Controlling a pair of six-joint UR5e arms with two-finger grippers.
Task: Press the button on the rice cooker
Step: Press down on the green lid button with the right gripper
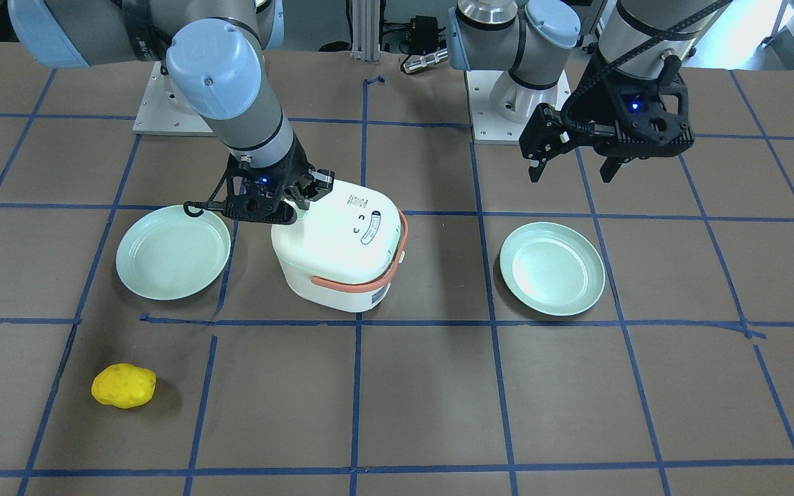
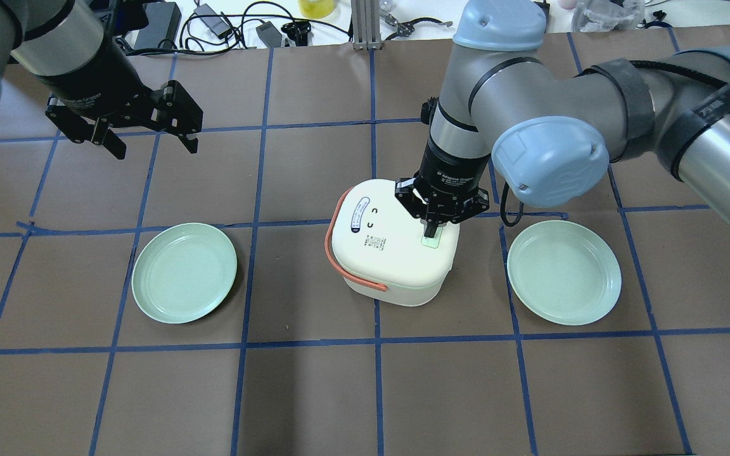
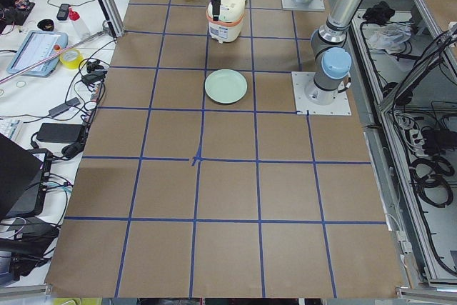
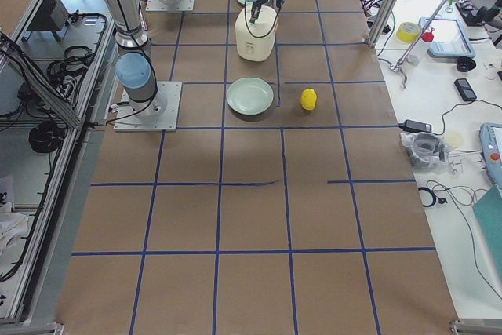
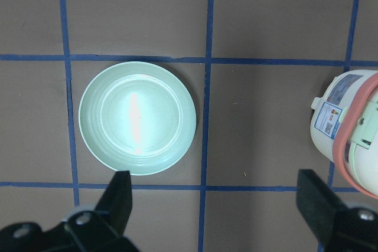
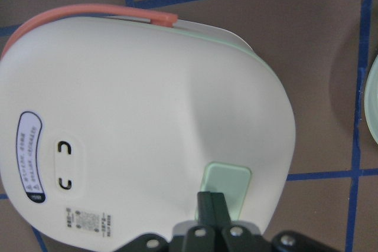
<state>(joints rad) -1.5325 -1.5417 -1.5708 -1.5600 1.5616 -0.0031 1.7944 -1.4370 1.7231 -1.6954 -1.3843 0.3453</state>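
Note:
The white rice cooker [image 2: 384, 253] with a salmon-orange handle band stands mid-table, smiley face and label on its lid [image 6: 130, 116]. It also shows in the front view [image 1: 349, 248]. My right gripper [image 2: 431, 231] is shut, and its joined fingertips [image 6: 211, 200] rest on the pale green button [image 6: 230, 182] at the lid's edge. In the front view this gripper [image 1: 298, 202] sits at the cooker's top left. My left gripper [image 2: 149, 144] is open and empty, held high above the table to the left, well apart from the cooker [image 5: 354, 128].
A pale green plate [image 2: 184, 272] lies left of the cooker and another [image 2: 564, 272] lies right of it. The left wrist view looks down on one plate [image 5: 137, 117]. A yellow lumpy object [image 1: 123, 386] lies near one of the plates. Blue tape lines grid the brown table.

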